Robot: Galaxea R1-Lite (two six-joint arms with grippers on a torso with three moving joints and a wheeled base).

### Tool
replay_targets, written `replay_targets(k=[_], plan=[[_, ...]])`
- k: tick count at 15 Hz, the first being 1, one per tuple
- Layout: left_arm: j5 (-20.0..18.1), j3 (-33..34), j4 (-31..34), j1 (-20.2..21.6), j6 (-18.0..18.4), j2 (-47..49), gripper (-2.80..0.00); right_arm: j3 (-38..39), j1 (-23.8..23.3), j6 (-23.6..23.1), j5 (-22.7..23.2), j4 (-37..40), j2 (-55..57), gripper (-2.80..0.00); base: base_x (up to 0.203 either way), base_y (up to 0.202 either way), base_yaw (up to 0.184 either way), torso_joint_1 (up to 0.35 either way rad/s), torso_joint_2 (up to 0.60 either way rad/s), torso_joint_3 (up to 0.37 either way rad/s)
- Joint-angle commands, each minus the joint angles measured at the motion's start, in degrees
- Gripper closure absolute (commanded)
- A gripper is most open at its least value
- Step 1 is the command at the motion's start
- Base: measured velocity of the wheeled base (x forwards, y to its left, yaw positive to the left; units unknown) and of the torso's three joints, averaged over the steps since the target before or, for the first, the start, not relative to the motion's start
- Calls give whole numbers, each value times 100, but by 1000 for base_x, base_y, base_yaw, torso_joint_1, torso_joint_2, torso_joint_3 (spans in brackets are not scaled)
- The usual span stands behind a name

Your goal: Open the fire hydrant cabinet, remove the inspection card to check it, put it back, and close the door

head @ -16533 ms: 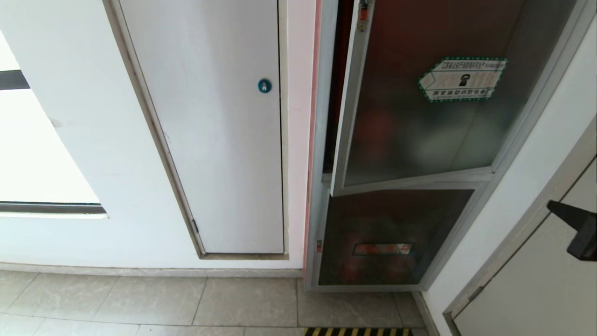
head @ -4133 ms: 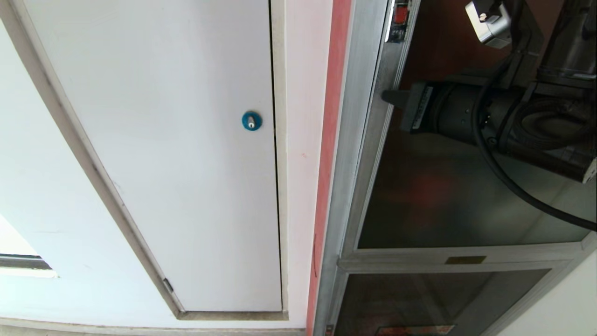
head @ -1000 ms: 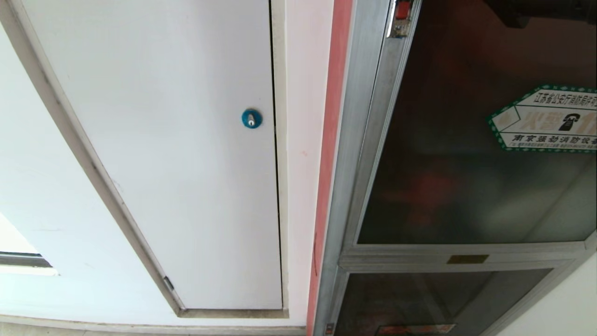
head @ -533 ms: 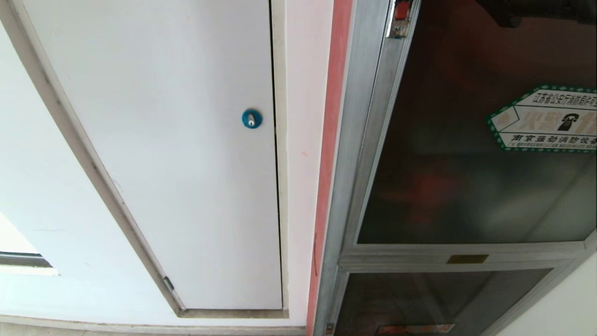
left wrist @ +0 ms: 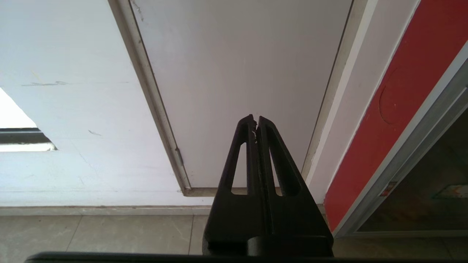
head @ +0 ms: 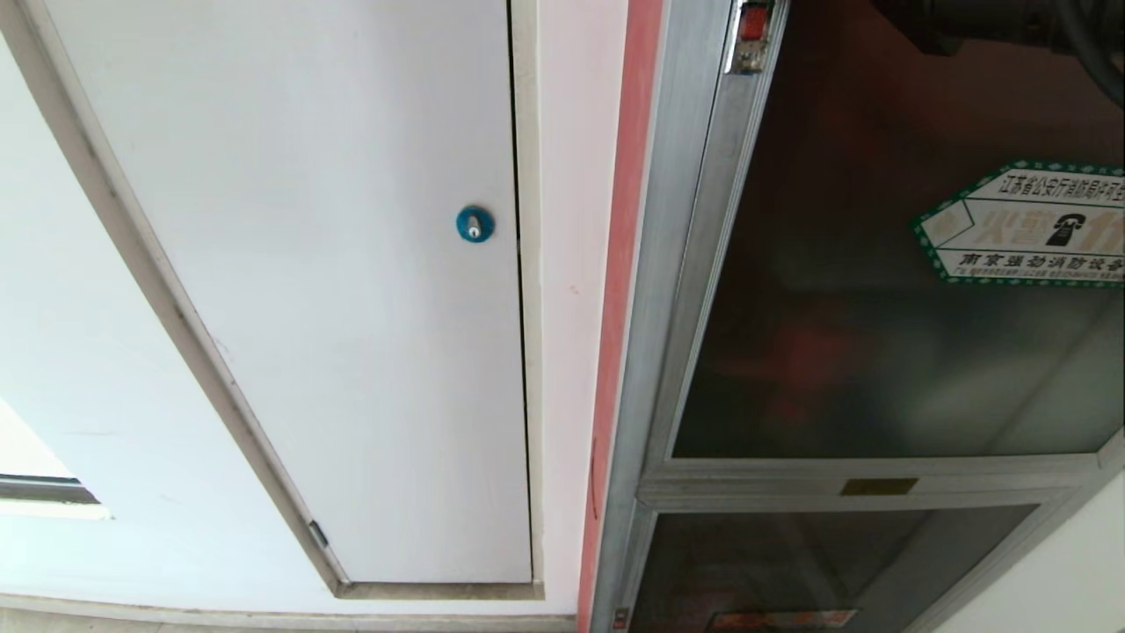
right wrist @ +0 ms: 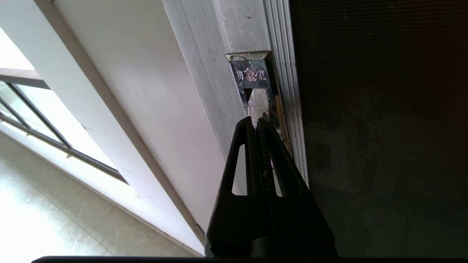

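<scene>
The fire hydrant cabinet shows as a silver frame beside a red strip of wall. Its door, dark frosted glass with a green-bordered telephone sticker, lies flush in the frame. The red latch sits at the door's left edge. In the right wrist view my right gripper is shut and empty, its tips right at the metal latch plate beside the dark glass. Only part of the right arm shows at the head view's top edge. My left gripper is shut and parked low. The inspection card is hidden.
A white door with a blue round lock stands left of the cabinet. Below the big door is a smaller dark glass panel. Tiled floor runs along the wall's foot.
The door, ajar in the oldest frame, now lies shut in its frame. The right arm has left the glass and, over the last second, shows a little more at the top right.
</scene>
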Motion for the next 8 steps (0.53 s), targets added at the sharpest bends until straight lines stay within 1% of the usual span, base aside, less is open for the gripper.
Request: replay_targets(k=[1, 8], plan=[[-2, 0, -1, 2, 0, 5, 0, 3, -4, 7, -12, 16, 42, 0, 0, 0, 0, 0, 0, 0], [-2, 0, -1, 2, 0, 5, 0, -196, -185, 7, -3, 25, 299, 0, 0, 0, 0, 0, 0, 0]])
